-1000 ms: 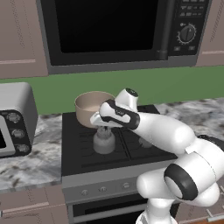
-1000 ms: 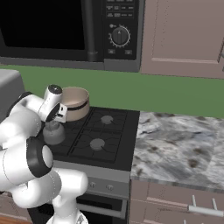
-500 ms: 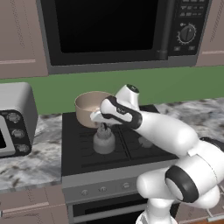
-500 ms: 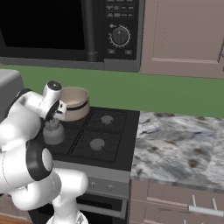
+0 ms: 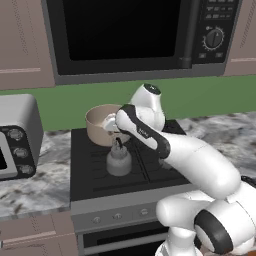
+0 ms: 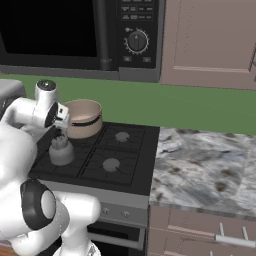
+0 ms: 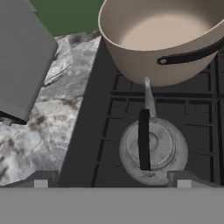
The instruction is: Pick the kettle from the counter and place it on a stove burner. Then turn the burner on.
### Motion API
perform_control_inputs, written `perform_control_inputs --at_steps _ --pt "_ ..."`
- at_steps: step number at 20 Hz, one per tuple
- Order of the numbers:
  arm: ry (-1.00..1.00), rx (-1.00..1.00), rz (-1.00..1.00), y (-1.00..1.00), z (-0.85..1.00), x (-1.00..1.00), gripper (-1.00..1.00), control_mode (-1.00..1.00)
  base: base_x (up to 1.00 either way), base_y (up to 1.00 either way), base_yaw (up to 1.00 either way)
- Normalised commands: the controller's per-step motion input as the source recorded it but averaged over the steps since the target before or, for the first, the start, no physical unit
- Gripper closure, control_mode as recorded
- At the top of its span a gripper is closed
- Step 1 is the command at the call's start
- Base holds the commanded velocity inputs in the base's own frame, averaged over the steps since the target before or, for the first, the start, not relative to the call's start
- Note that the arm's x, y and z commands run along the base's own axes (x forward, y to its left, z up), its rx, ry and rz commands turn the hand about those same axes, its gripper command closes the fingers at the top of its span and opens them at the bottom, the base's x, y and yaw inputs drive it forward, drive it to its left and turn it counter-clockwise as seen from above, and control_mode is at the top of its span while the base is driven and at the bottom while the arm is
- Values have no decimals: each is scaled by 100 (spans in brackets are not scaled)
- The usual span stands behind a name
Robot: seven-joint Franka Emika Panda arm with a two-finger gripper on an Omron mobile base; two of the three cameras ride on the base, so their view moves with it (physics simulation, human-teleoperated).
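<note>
The small grey kettle point(image 5: 119, 163) stands upright on the front-left stove burner, its spout toward the tan saucepan point(image 5: 102, 123) behind it. My gripper point(image 5: 118, 137) hangs just above the kettle, open and holding nothing. In the hand view the kettle point(image 7: 153, 151) sits low and right of centre with its dark arched handle point(image 7: 143, 141) running lengthwise, and my gripper point(image 7: 112, 180) shows wide-set tips, one on each side of it. From the right base view the kettle point(image 6: 61, 152) is under my gripper point(image 6: 61, 132). The marbled counter point(image 6: 205, 165) lies right of the stove.
The saucepan point(image 7: 166, 39) fills the back-left burner, its dark handle pointing right. Two bare burners point(image 6: 111, 163) are on the stove's right half. A grey toaster oven point(image 5: 17, 136) stands on the left counter. A microwave point(image 5: 130, 35) hangs overhead. Knobs point(image 5: 117, 216) line the stove front.
The jaws have spread wide apart and let go of the kettle's handle. The kettle stays put on the front-left burner. The arm has risen off the kettle.
</note>
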Motion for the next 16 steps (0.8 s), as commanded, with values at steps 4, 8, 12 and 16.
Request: perform_control_inputs --at_steps 4,8,12,16 --pt "-18 -2 -8 0 2 -100 -100 -100 0 0 0" --pt "-22 0 -6 -11 -9 -100 -100 -100 0 0 0" --pt "-33 0 -2 -14 -4 -100 -100 -100 0 0 0" --pt "-39 2 -1 -24 -10 -100 -100 -100 0 0 0"
